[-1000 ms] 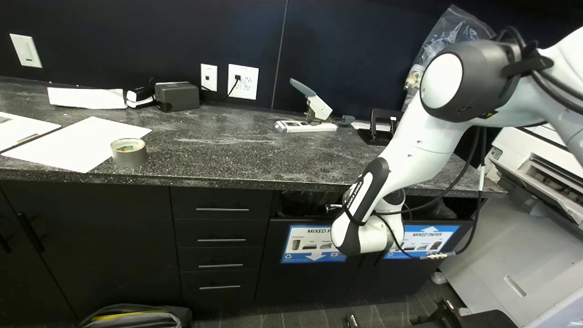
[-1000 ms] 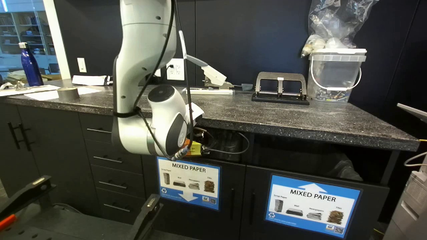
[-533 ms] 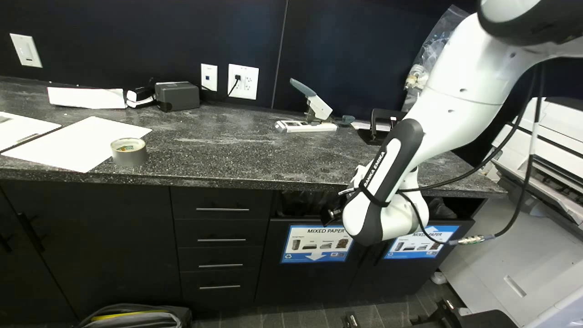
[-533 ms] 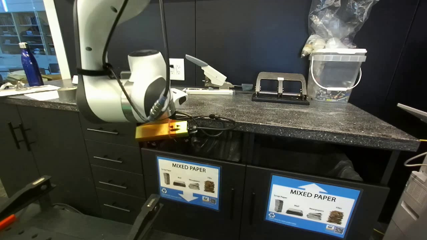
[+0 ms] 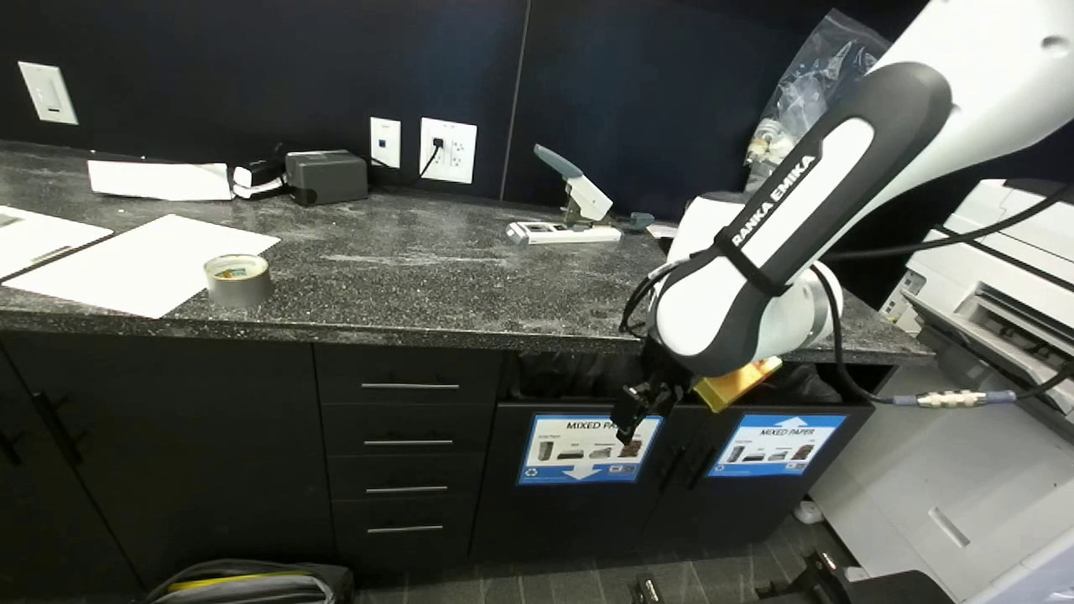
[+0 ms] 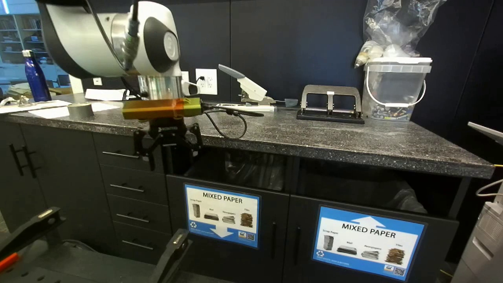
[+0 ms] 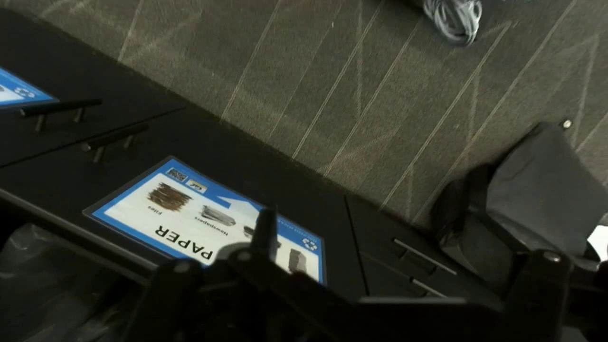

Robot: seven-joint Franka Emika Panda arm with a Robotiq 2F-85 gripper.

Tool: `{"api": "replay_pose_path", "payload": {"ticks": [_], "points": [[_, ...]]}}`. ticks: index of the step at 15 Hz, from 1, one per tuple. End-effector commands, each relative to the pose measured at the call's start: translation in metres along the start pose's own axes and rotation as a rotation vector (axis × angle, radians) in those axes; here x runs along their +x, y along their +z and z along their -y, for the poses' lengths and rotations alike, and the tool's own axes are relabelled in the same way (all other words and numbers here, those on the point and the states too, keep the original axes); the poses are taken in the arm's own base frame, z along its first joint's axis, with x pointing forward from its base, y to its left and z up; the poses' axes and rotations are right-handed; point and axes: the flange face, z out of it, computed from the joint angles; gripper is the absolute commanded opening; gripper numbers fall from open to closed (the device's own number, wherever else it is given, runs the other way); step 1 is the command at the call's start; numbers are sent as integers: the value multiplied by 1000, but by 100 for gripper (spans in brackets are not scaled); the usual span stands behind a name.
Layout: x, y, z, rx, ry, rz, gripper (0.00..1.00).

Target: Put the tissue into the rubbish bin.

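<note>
Change: fingers (image 6: 151, 158) rise clear of the rubbish bin (image 6: 267, 208), hanging at eleven o'clock from its sign (image 6: 223, 215) in an exterior view | State: released, spread apart, nothing visible between | Whereabouts: tissue out of sight, presumably inside | Meaning: task probably complete

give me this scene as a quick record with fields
gripper: open, pointing down in front of the counter, nothing seen in its grip
bins: two, side by side under the counter, each with a mixed paper sign
inside bins: some plastic, contents too dark to tell
tissue: cannot be made out in any view
on counter: tape roll, stapler, hole punch, clear tub, and more
</note>
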Motion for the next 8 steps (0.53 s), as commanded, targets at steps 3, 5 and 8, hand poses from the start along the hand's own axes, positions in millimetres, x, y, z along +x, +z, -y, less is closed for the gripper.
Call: {"api": "replay_pose_path", "payload": {"ticks": [3,5,8], "points": [[-33,-90,29,-3,-79,165,100],[-43,-120,39,9,-136,187,100],[-59,-163,50,26,-220,165,100]]}}
